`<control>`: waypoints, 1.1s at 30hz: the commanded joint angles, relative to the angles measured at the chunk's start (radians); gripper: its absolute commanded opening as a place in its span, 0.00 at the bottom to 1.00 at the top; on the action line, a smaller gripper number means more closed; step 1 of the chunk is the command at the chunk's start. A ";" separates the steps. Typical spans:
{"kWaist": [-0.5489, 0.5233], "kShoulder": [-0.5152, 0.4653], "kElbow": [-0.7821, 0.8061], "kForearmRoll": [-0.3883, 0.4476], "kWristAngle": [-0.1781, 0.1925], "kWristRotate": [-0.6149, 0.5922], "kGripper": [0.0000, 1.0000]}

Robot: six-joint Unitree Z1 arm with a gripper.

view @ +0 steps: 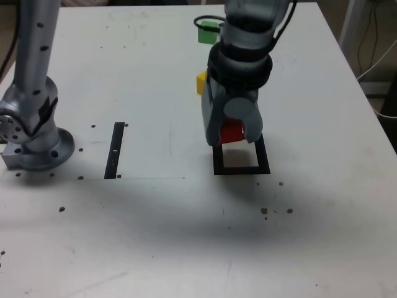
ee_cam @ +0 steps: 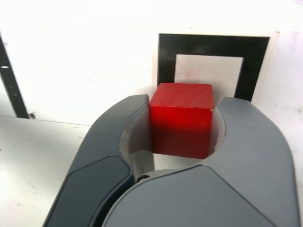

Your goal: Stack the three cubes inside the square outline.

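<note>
The white worktop [view: 155, 236] carries the square outline [view: 241, 169]. Behind the outline lie the yellow cube [view: 201, 82] and, farther back, the green cube [view: 207, 32]; a black strip [view: 115, 150] lies to the exterior view's left of the outline.

A robotics laboratory bench. A bare white tabletop [view: 155, 236] pocked with small screw holes carries the round grey metal base [view: 40, 149] of a robot arm, bolted to its surface. Flat black tape markings define work zones: a thin straight strip [view: 115, 150] and a thick black square frame with a white centre [ee_cam: 213, 52] just beyond the grey fingertips [ee_cam: 137, 106]. Loose cables [view: 378, 56] hang past the table's edge.
</note>
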 commanded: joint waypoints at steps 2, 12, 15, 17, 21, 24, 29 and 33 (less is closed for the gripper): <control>-0.001 0.034 -0.010 -0.004 0.002 0.003 0.13; 0.005 0.096 -0.049 -0.006 -0.016 0.062 0.15; 0.007 0.108 -0.061 -0.005 -0.024 0.081 0.17; 0.008 0.116 -0.067 -0.003 -0.028 0.090 0.18; 0.013 0.123 -0.067 -0.002 -0.032 0.100 0.18; 0.020 0.124 -0.063 -0.003 -0.033 0.105 0.18; 0.030 0.131 -0.061 -0.007 -0.039 0.117 0.18; 0.033 0.139 -0.061 -0.008 -0.049 0.126 0.23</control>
